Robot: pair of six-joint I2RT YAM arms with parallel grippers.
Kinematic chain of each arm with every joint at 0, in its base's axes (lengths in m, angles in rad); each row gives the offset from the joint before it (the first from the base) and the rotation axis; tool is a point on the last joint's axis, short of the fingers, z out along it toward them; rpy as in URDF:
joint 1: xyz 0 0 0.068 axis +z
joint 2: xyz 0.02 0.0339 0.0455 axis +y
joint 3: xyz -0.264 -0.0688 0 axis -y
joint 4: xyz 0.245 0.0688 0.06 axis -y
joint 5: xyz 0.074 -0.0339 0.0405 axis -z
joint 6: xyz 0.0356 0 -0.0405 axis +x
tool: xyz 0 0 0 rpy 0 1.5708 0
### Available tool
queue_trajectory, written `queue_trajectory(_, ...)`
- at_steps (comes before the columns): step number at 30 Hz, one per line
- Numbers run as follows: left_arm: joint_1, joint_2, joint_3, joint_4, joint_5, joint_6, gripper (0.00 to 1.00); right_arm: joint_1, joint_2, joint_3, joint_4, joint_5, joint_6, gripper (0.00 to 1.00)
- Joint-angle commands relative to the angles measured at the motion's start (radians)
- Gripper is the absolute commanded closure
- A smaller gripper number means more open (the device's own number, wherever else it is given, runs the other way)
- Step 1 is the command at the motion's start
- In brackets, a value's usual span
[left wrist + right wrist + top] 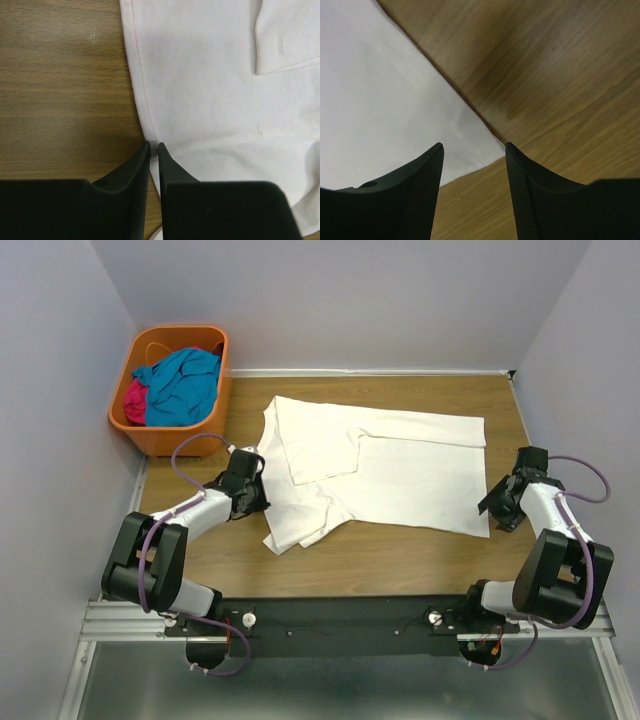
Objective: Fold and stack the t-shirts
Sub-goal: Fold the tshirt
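Note:
A white t-shirt (400,465) lies spread on the wooden table, its left part folded over itself; no red print shows. My left gripper (258,480) is at the shirt's left edge. In the left wrist view (154,145) its jaws are closing on the hem of the white cloth (210,90). My right gripper (492,505) is open at the shirt's near right corner. In the right wrist view (474,146) that corner (490,150) lies between the spread fingers, which are apart from the cloth. A teal-blue t-shirt (185,380) and a magenta t-shirt (135,400) lie bunched in the basket.
An orange basket (150,435) stands at the back left corner of the table. Grey walls close in the left, back and right sides. Bare wood (400,560) shows between the shirt and the arm bases.

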Motion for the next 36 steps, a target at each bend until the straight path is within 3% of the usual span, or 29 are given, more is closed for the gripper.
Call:
queue_trajectory(1, 0.000, 0.003, -0.004, -0.016, 0.043, 0.017, 0.87, -0.042, -0.013, -0.034, -0.046, -0.030, 0.015, 0.40)
queue_trajectory(4, 0.000, 0.002, -0.007, -0.004, 0.055, 0.020, 1.00, -0.054, 0.009, -0.039, -0.044, -0.044, 0.019, 0.40)
queue_trajectory(12, 0.000, -0.027, -0.025, 0.016, 0.069, 0.026, 1.00, -0.072, 0.041, -0.050, -0.035, -0.113, 0.038, 0.42)
queue_trajectory(23, 0.000, -0.047, -0.022, 0.022, 0.066, 0.033, 1.00, -0.075, 0.076, -0.054, -0.035, -0.121, 0.039, 0.53)
queue_trajectory(31, 0.000, -0.058, -0.021, 0.022, 0.055, 0.038, 1.00, -0.079, 0.076, -0.022, -0.072, -0.004, 0.062, 0.53)
queue_trajectory(36, 0.000, -0.063, -0.021, 0.024, 0.055, 0.035, 1.00, -0.085, 0.098, -0.010, -0.084, -0.036, 0.064, 0.53)
